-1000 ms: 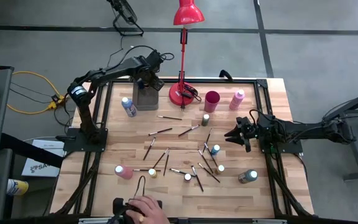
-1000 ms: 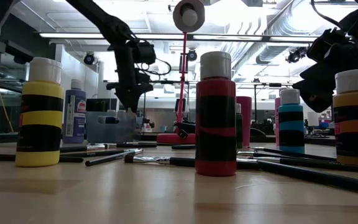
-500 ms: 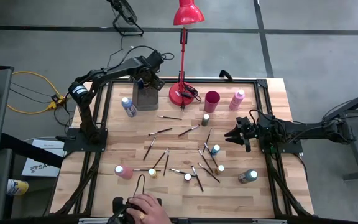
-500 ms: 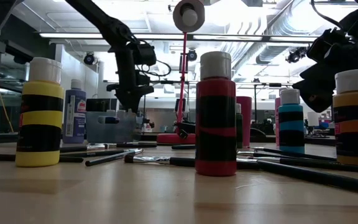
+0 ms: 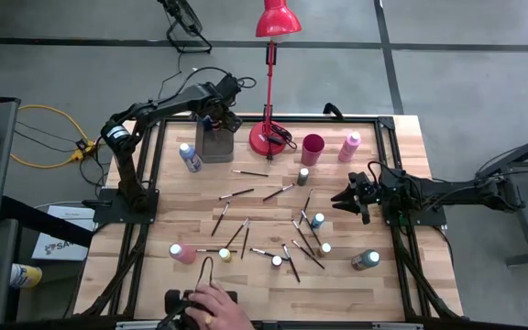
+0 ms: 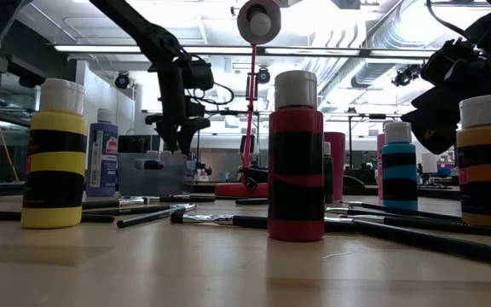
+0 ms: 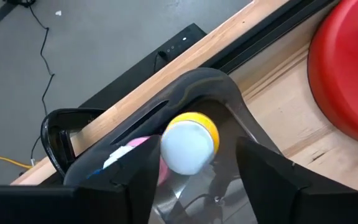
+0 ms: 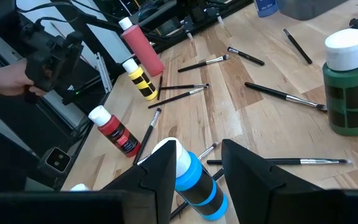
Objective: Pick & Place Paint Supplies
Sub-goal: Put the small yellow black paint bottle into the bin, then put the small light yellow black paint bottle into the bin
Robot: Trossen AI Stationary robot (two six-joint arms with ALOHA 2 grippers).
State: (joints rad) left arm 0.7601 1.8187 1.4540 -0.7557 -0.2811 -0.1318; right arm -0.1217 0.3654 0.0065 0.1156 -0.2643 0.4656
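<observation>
The left gripper (image 5: 216, 122) is held over the translucent grey bin (image 5: 215, 145) at the far left of the tabletop (image 5: 264, 298), its fingers (image 7: 135, 180) spread apart around a yellow paint bottle (image 7: 189, 142) that sits inside the bin. The right gripper (image 5: 351, 198) is poised at the right side, its fingers (image 8: 244, 165) parted above a blue paint bottle (image 8: 194, 180). Paintbrushes (image 5: 236, 193) and other bottles are scattered across the middle of the tabletop.
</observation>
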